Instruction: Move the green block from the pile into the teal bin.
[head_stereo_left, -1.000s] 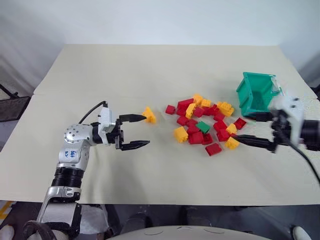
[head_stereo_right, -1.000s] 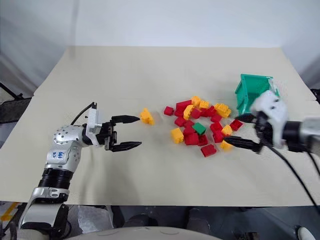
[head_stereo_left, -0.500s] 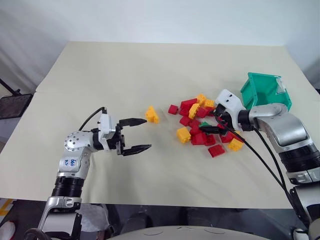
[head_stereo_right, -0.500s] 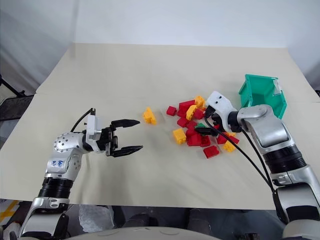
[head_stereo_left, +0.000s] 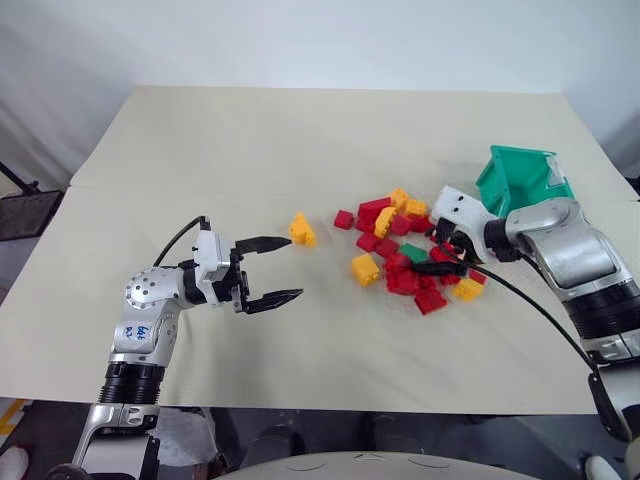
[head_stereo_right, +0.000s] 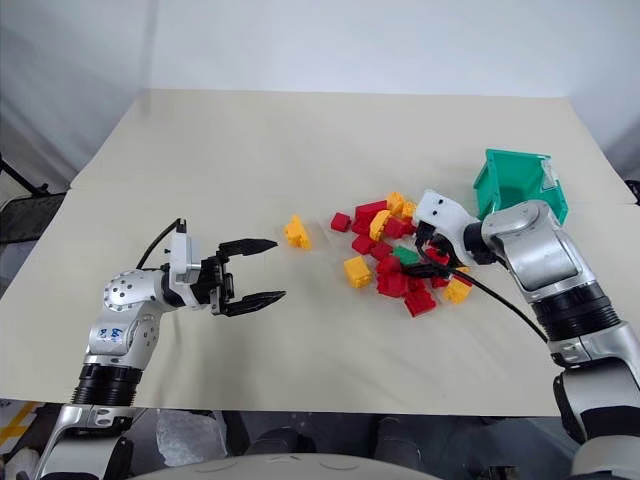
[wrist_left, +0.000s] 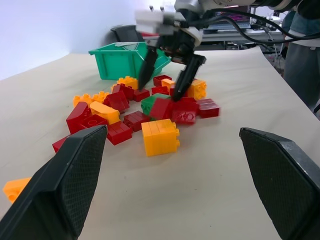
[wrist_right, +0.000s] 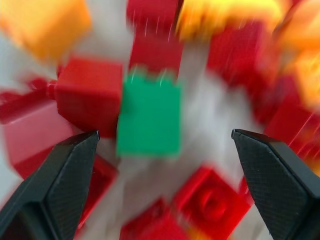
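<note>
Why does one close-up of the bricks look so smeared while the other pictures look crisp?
Right wrist view: the green block and the red bricks around it are streaked, as from motion. Left wrist view: the pile and teal bin are sharp, the background soft. Head views: even light, faint shadows on the table.

Green block (wrist_right: 149, 119) centred between two spread black claw fingers (wrist_right: 55, 185), touching neither. Red bricks (wrist_right: 89, 95) packed around it, one against its side; yellow bricks (wrist_right: 47, 25) beyond, blurred.
</note>
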